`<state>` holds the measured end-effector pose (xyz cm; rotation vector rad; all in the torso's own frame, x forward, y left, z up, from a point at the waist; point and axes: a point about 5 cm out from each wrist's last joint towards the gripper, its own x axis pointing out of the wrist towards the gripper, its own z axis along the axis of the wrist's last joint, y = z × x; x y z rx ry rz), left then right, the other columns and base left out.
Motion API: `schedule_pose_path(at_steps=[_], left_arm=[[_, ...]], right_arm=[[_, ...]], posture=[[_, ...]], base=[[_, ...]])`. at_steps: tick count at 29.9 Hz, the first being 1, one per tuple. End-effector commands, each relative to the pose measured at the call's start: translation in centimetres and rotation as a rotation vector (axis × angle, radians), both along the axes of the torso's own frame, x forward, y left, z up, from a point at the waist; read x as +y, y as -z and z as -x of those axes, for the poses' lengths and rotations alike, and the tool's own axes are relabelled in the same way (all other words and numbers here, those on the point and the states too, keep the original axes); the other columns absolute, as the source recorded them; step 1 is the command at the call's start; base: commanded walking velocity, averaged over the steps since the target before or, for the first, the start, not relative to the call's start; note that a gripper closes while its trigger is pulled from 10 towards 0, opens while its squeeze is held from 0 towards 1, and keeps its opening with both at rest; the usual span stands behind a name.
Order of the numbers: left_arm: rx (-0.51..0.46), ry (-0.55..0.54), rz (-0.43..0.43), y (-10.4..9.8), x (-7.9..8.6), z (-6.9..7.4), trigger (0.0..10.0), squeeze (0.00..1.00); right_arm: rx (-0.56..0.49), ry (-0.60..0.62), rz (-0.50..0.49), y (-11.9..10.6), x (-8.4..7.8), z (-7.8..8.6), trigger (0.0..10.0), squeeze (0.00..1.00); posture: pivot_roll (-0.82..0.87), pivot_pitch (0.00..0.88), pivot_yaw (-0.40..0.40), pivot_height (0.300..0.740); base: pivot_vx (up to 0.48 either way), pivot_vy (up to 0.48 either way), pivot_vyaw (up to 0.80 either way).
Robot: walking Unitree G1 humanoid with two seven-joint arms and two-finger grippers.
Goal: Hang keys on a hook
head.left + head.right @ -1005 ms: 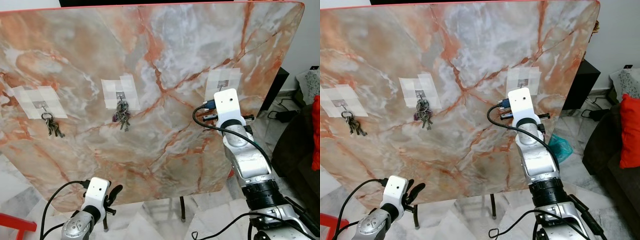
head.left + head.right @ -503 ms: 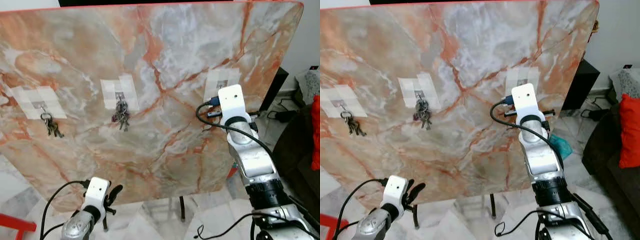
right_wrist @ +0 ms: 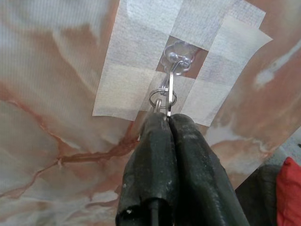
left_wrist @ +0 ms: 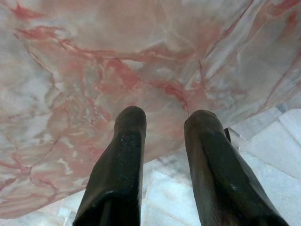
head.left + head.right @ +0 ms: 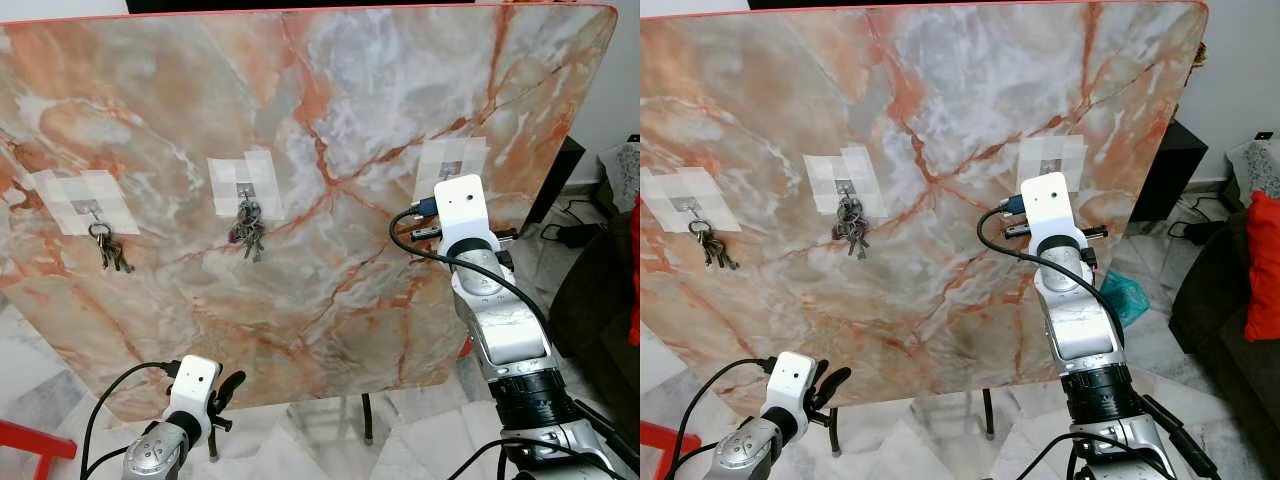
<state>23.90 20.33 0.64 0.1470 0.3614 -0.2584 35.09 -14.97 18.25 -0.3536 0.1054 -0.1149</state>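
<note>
An upright marble board [image 5: 330,120] carries three clear hooks under white tape. Bunches of keys hang from the left hook [image 5: 105,250] and the middle hook [image 5: 248,228]. My right arm [image 5: 462,215] is raised to the right taped patch [image 5: 452,165]. In the right wrist view my right gripper [image 3: 168,117] is shut on a silver key ring [image 3: 163,98], and a loop of the ring reaches up into the clear hook [image 3: 178,60]. My left gripper [image 4: 164,117] stands open and holds nothing, low by the board's bottom edge [image 5: 228,385].
The board rests on a thin dark leg [image 5: 366,415] over a tiled floor. A black cabinet [image 5: 560,170] stands behind its right edge. A dark sofa with a red cushion [image 5: 1262,260] is at the far right, and a teal bag [image 5: 1125,295] lies on the floor.
My right wrist has shifted slightly to the right at the right-hand hook. The left arm has stayed where it was.
</note>
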Motion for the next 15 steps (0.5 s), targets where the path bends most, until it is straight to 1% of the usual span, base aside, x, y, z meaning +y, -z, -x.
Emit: schedule_pose_path(at_steps=[1, 15], left_arm=[[-0.005, 0.017, -0.007, -0.26, 0.02, -0.09, 10.0, 0.00], [-0.004, 0.017, -0.007, -0.26, 0.04, -0.08, 10.0, 0.00]], right_arm=[[-0.013, 0.020, 0.009, -0.56, -0.41, 0.04, 10.0, 0.00], [-0.021, 0.024, -0.001, -0.77, -0.25, 0.01, 10.0, 0.00]], posture=[[0.03, 0.000, -0.002, 0.740], [0.03, 0.000, -0.001, 0.740]], base=[[0.000, 0.000, 0.00], [0.000, 0.000, 0.00]])
